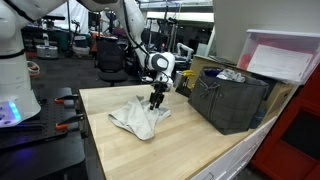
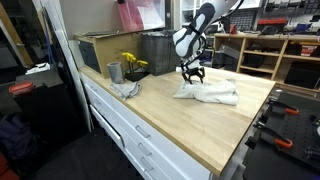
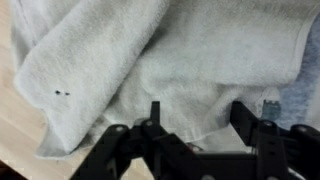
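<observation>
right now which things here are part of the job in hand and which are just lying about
In the job:
- white towel, crumpled on the wooden table
- claw, open, right over the towel

Just lying about:
- dark basket at the back of the table
- yellow flowers
- metal cup
- small grey rag by the cup

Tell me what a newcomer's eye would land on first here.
A crumpled pale towel lies on the light wood benchtop, with the jaws spread right down over it. A dark bin sits at the bench's edge; yellow flowers stand beside a metal cup.
</observation>
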Robot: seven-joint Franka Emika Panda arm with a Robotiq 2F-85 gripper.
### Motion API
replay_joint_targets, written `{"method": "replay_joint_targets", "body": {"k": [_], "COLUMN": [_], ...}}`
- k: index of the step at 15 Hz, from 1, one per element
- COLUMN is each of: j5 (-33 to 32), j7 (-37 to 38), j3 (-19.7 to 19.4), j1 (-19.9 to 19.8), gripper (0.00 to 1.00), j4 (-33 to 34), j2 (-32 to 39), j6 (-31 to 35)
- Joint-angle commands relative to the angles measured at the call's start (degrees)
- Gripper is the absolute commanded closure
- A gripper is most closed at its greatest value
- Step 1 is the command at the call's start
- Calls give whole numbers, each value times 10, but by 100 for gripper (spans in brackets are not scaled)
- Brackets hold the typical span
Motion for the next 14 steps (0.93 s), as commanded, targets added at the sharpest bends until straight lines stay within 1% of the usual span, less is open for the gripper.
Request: {"method": "replay_joint_targets", "body": {"k": [1,3,4,6,7,8,10,11,12,13,14], "j5": [-9,-9,-9,-9,-12,-14,-18,-18,-17,-16,-13], "j7": [56,66,70,72,74,73,66,61,59,57,57], "j3": [-1,7,9,13,11,11,11,12,11,11,11], "j1": [2,-3,-5,-10,-9,-10,-15,-21,-26,-31,-37], "gripper": [58,71,80,95,99,100,100,74,73,68,60], "j4": [39,50,55,63,64,63,66,66,66,68,71], "j2": [13,14,15,14,14,14,19,22,25,29,34], "j6": [-95,-123,-133,-139,-130,-119,-99,-88,-79,-71,-64]}}
